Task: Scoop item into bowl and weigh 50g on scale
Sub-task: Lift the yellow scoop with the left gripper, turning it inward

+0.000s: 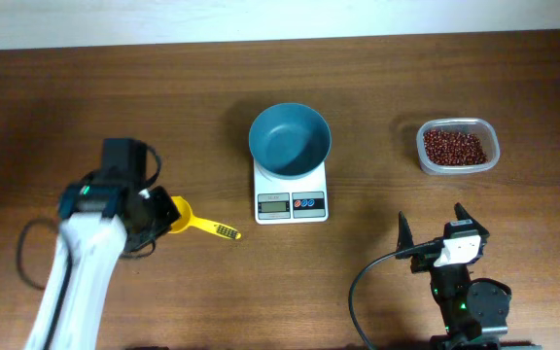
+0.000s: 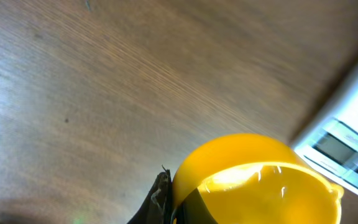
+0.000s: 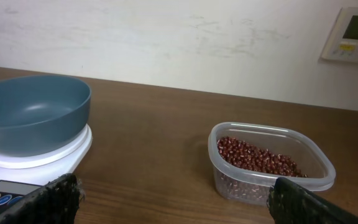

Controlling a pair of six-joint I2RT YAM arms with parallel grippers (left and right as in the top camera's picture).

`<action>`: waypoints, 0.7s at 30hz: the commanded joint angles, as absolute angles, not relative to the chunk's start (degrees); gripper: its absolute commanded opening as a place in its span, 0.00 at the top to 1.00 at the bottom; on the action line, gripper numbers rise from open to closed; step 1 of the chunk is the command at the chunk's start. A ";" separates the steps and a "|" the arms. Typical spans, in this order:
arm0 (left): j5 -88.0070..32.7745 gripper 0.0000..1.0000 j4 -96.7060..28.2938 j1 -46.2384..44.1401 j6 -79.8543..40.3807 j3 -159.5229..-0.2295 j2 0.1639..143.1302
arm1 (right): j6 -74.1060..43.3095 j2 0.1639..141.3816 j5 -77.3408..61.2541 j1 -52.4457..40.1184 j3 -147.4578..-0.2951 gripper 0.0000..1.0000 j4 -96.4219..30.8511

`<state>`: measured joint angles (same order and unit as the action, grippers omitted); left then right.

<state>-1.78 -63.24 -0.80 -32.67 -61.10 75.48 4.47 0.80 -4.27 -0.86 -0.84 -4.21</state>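
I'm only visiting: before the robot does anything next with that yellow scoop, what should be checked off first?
1. The bowl sits on the scale: ok.
2. The bowl is empty: ok.
3. The beans lie in the clear tub, uncovered: ok.
4. The left gripper firmly grips the yellow scoop: cannot tell.
5. The scale display reads zero: cannot tell, too small.
6. The right gripper is open, apart from the tub: ok.
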 commanded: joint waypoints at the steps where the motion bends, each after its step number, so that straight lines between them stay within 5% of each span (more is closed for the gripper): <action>1: -6.33 1.00 -65.14 -0.86 -30.02 -61.98 63.44 | 4.27 0.47 -3.81 -1.52 -0.32 0.01 -4.19; 7: -6.87 1.00 -69.56 -0.86 -29.95 -61.95 51.00 | 2.92 0.47 -5.67 -1.50 -0.32 0.01 -4.10; 12: -6.85 1.00 -70.61 -0.86 -30.72 -61.91 49.84 | -30.41 0.58 -18.87 -1.50 -0.32 0.01 -3.07; 14: -6.92 1.00 -70.65 -0.86 -33.74 -61.87 50.61 | -39.62 0.62 -33.47 -1.50 -0.32 0.01 -2.76; 21: -10.11 1.00 -70.83 -0.86 -37.10 -61.87 54.63 | -40.16 0.62 -83.79 -1.50 -0.32 0.01 -2.98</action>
